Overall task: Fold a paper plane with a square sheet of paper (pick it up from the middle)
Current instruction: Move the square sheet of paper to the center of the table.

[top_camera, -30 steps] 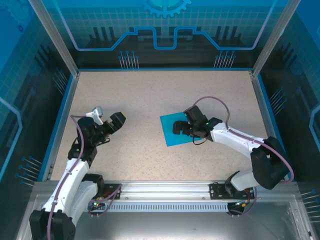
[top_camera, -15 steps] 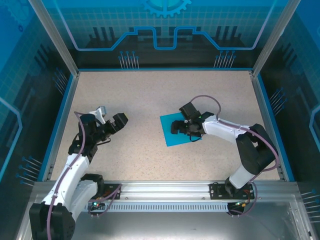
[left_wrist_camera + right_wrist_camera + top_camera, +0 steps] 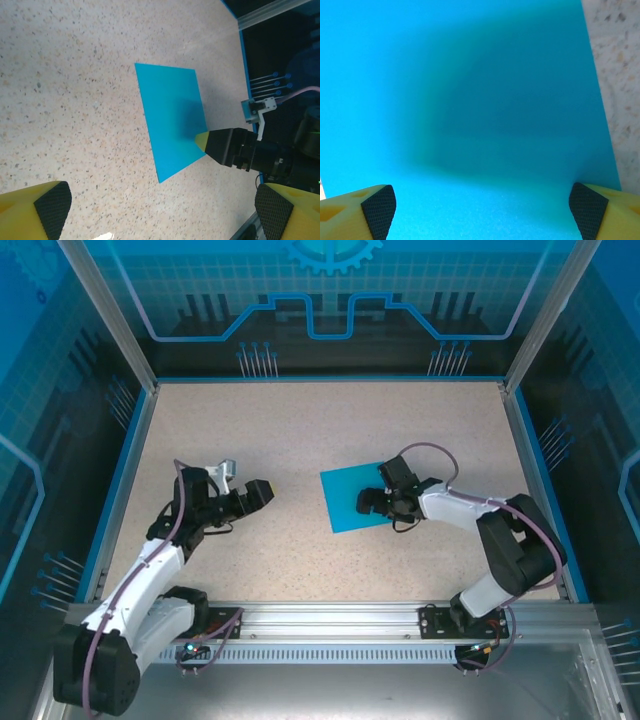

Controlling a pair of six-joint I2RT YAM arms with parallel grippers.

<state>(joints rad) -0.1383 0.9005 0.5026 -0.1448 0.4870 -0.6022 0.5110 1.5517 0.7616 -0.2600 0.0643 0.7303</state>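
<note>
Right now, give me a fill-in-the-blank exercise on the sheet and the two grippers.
1. The sheet lies ___ on the table, with no fold in it.
2. The right gripper is above the ___, while the left gripper is over bare table.
3. The jaws of both grippers stand ___.
Missing words: flat; sheet; open.

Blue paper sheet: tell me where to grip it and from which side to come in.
Grip the blue sheet near its middle, coming straight down from above. It lies flat on the table with no lifted edge or crease to catch from the side, so a pinch on its face seems the likeliest hold. The open right gripper hangs over it.
</note>
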